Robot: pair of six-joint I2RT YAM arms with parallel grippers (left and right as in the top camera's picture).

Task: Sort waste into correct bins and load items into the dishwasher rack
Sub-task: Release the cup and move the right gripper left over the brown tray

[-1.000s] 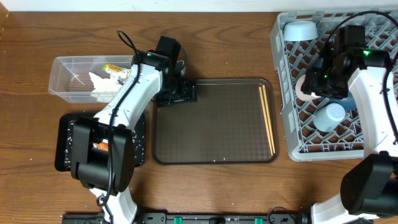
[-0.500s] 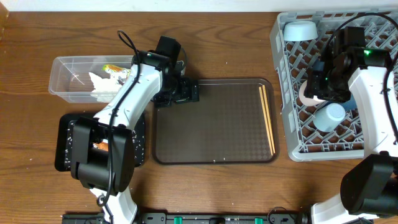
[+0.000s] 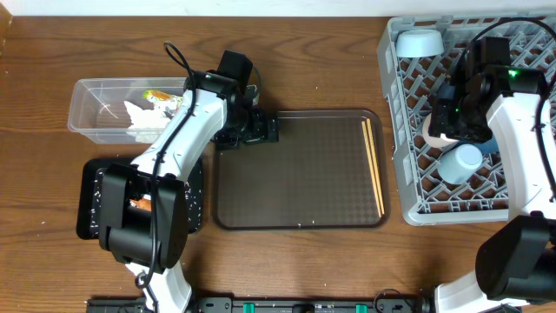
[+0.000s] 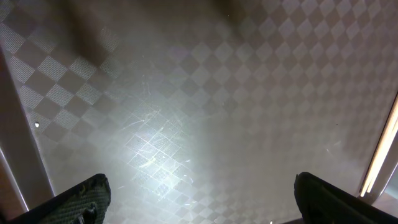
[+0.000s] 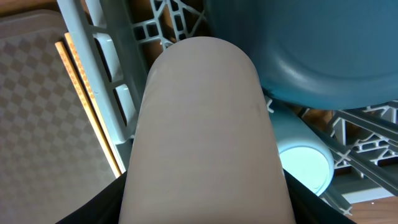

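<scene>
clear tub [image 3: 82,109] at far left holds the tissue [image 3: 143,117] and wrapper [image 3: 161,97]. left jaws stand wide apart, empty, low over the brown tray [image 3: 304,183], chopsticks [image 3: 374,169] along its right edge. right jaws appear clamped on the white cup [image 5: 205,124] over the rack [image 3: 452,209], beside the dark-blue bowl [image 5: 323,50].

The left arm reaches forward and folds back at the wrist, so the left gripper [image 3: 249,129] points down, jaws spread wide with nothing between them. The right arm stretches forward too, and the right gripper [image 3: 446,124] has its jaws clamped around a white cup [image 5: 205,124].
</scene>
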